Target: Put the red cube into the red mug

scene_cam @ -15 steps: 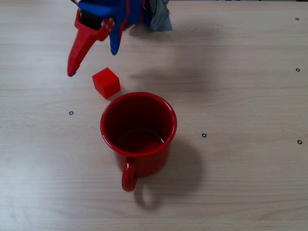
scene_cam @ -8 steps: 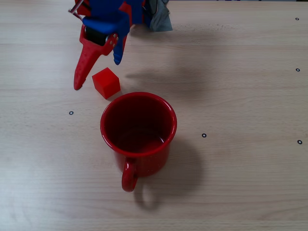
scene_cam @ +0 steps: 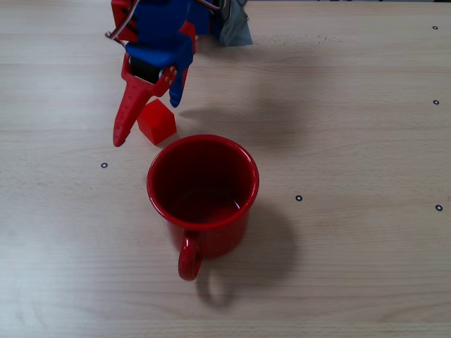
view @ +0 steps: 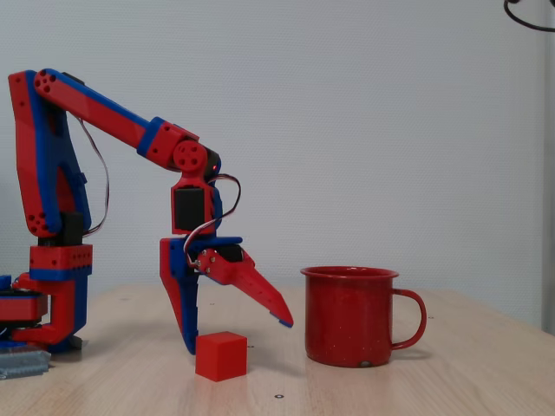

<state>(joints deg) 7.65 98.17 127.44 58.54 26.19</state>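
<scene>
The red cube [scene_cam: 156,121] sits on the wooden table just beyond the red mug [scene_cam: 211,236], a small gap away from its rim. In the side-on fixed view the cube [view: 220,355] lies left of the upright mug [view: 347,316], whose handle points right. My gripper [scene_cam: 146,123] is open and straddles the cube. Its blue finger reaches down close beside the cube, and its long red finger [scene_cam: 127,116] slants out on the other side. From the side, the gripper [view: 239,336] has its red fingertip raised above the table, over the gap between cube and mug. Nothing is held.
The arm's red and blue base [view: 52,286] stands at the left, with a grey clamp [scene_cam: 236,28] at the table's far edge. Small black dot marks [scene_cam: 299,198] are scattered over the table.
The gripper has come down and toward the mug, from beside the cube to around it. The cube and the mug have not moved.
</scene>
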